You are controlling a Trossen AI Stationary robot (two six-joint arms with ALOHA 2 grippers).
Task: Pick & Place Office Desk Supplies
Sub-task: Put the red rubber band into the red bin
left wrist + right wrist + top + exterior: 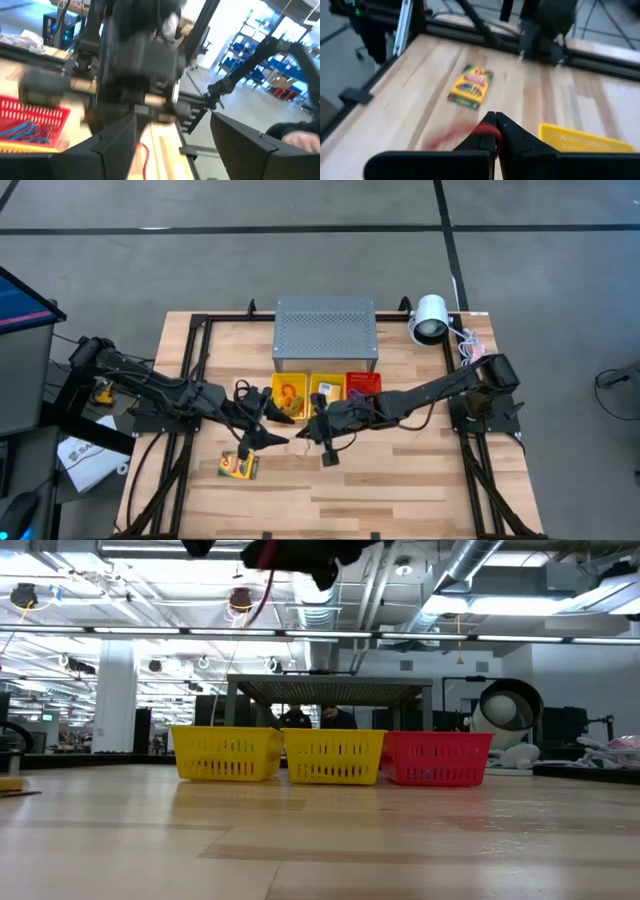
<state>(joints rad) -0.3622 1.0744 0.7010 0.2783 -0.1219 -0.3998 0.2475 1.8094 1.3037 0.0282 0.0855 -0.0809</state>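
High view: we see the right tool and left tool close together above the counter, in front of three baskets. Our right tool is pinched shut on a red band loop. Our left tool has its fingers apart and empty. A yellow-and-green card box lies flat on the counter near the left tool. Blue loops lie in the red basket, beside two yellow baskets.
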